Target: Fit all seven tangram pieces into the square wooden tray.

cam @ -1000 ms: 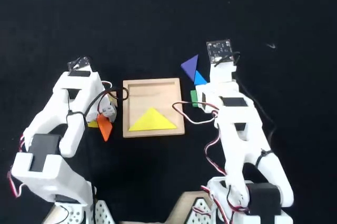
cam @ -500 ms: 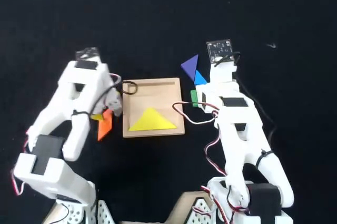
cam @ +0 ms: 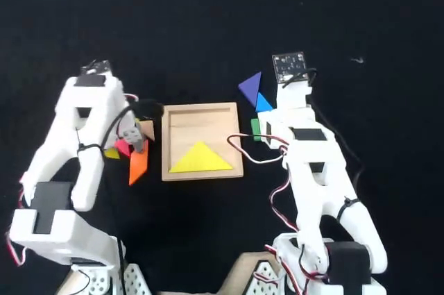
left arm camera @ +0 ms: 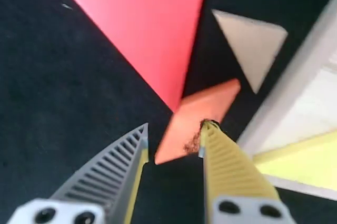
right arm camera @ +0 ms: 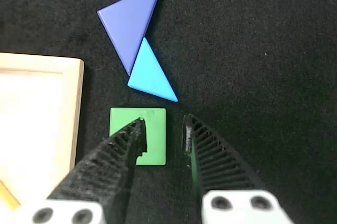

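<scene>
The square wooden tray (cam: 201, 113) holds one large yellow triangle (cam: 200, 158). Just left of it lie an orange piece (cam: 139, 163), a red triangle (cam: 123, 147), a beige triangle (cam: 147, 129) and a small yellow piece (cam: 111, 153). My left gripper (cam: 135, 144) stands open over them. In the left wrist view the orange piece (left arm camera: 197, 118) lies between the left gripper (left arm camera: 175, 126) fingers, beside the red triangle (left arm camera: 142, 29) and beige triangle (left arm camera: 253, 42). My right gripper (right arm camera: 163, 132) is open just above the green square (right arm camera: 155, 142), near the light blue triangle (right arm camera: 150, 79) and purple triangle (right arm camera: 129, 21).
The black table stretches free behind and in front of the tray. The tray's rim (right arm camera: 76, 108) runs close to the green square (cam: 255, 128). The right arm's body stands in front of the tray's right corner.
The left arm rose, uncovering the red and beige triangles. The orange piece turned slightly and shifted. The right arm kept still.
</scene>
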